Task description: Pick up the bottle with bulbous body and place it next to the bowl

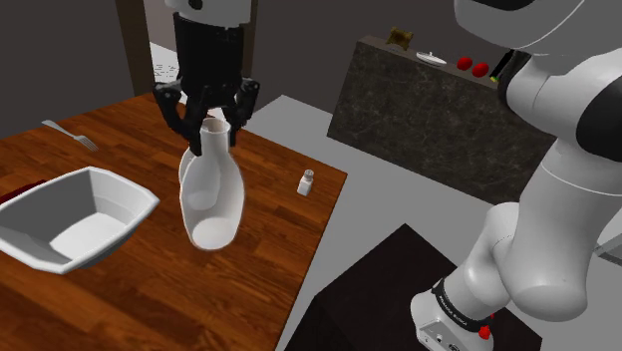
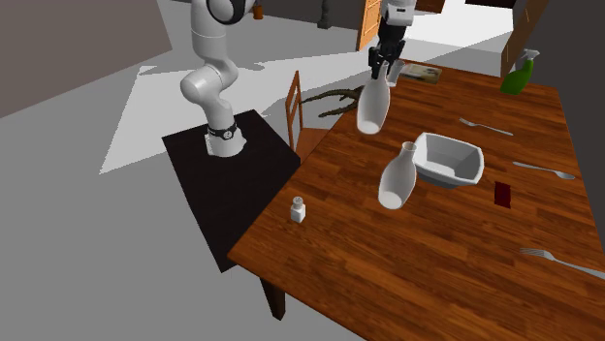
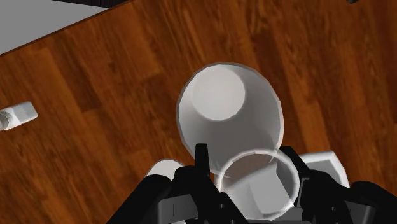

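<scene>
The claw (image 1: 211, 122) pinches the white bulbous bottle (image 1: 211, 194) by its neck, hanging it clear of the tabletop (image 1: 199, 299) (free to carry), ready for setting beside the white bowl (image 1: 40, 249).

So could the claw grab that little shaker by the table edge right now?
Probably not yet. The claw is shut on the neck of the white bulbous bottle, so it is full. The shaker itself stands alone on the wooden table, with nothing around it.
</scene>
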